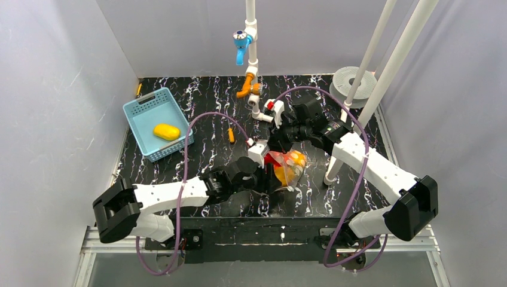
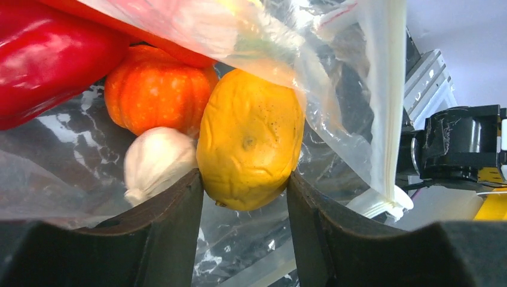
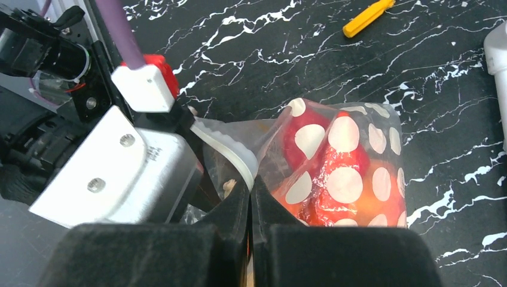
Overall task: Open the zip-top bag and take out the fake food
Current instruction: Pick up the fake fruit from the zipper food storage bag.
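The dotted bag (image 1: 289, 162) sits mid-table (image 1: 209, 101) between the two arms. The left gripper (image 2: 244, 179) reaches into its open mouth, fingers clamped on a yellow fruit (image 2: 250, 131). Beside the fruit are a garlic (image 2: 156, 161), a pumpkin (image 2: 158, 89) and a red pepper (image 2: 48, 54). The right gripper (image 3: 251, 186) pinches the bag's zip rim tight. Well to the left, another yellow piece (image 1: 166, 131) lies in the blue basket (image 1: 143, 107). A screwdriver (image 3: 367, 18) lies apart.

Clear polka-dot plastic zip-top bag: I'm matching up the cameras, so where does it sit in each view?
Top external: the clear polka-dot plastic zip-top bag lies at mid-frame.
Left wrist: its film fills top and right.
Right wrist: the bag is centre-right, edge pinched in the jaws.
Shared landmark: black white-veined marble table.
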Available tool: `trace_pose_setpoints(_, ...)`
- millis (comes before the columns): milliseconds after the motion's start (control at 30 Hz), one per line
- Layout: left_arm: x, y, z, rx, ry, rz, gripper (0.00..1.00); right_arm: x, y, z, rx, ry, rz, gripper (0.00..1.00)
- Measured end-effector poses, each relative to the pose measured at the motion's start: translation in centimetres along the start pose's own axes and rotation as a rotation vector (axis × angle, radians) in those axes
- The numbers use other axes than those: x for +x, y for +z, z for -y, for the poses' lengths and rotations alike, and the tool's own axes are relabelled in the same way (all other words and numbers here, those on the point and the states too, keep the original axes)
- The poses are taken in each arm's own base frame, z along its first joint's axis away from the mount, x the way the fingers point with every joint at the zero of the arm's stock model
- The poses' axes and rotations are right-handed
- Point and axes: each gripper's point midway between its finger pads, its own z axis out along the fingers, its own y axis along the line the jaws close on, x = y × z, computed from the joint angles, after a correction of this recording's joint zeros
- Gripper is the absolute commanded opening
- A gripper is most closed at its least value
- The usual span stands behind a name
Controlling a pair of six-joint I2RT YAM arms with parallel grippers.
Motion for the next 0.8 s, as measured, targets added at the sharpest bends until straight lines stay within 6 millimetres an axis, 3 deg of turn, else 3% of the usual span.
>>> trace_pose_setpoints(333,0.3,-1.4,-1.3,-0.045,-0.004,0.008,0.0,-0.1,0.0,-0.3,-0.016,-0.001,0.003,0.01)
trace_pose_setpoints(800,0.3,-1.5,-1.6,-0.06,-0.033,0.018,0.0,0.3,0.2,-0.3,-0.021,0.003,-0.001,0.01)
